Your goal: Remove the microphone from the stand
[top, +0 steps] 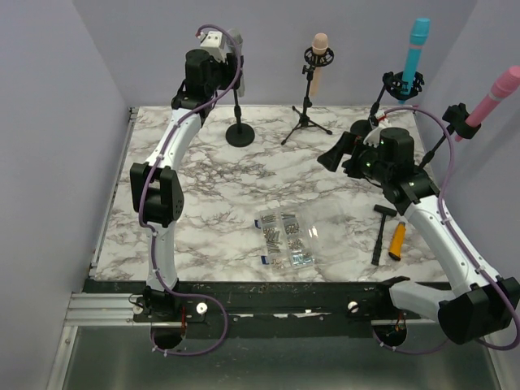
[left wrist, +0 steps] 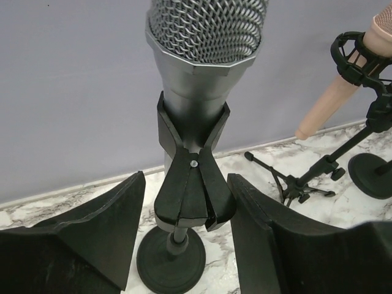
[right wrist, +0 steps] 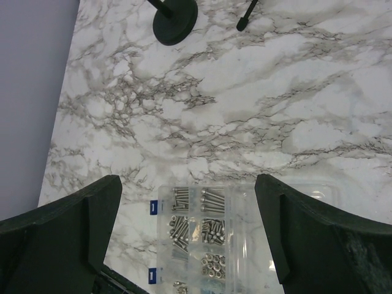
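A silver microphone [left wrist: 205, 37] with a mesh head stands upright in the black clip [left wrist: 193, 184] of a round-based stand [left wrist: 171, 260]. My left gripper [left wrist: 187, 226] straddles the clip, one finger on each side. A narrow gap shows only on the left; the right finger is up against the clip. In the top view this gripper [top: 236, 65] is raised at the back of the table beside the microphone [top: 234, 45], above the stand base [top: 240, 134]. My right gripper [top: 333, 154] hangs open over the table, holding nothing, with a screw box [right wrist: 208, 233] below it.
A beige microphone [top: 319, 57] on a tripod stands right of the silver one. A blue microphone [top: 416, 49] and a pink one [top: 491, 97] are at the back right. A clear screw box [top: 286, 240], a hammer [top: 380, 231] and an orange tool [top: 398, 240] lie near the front.
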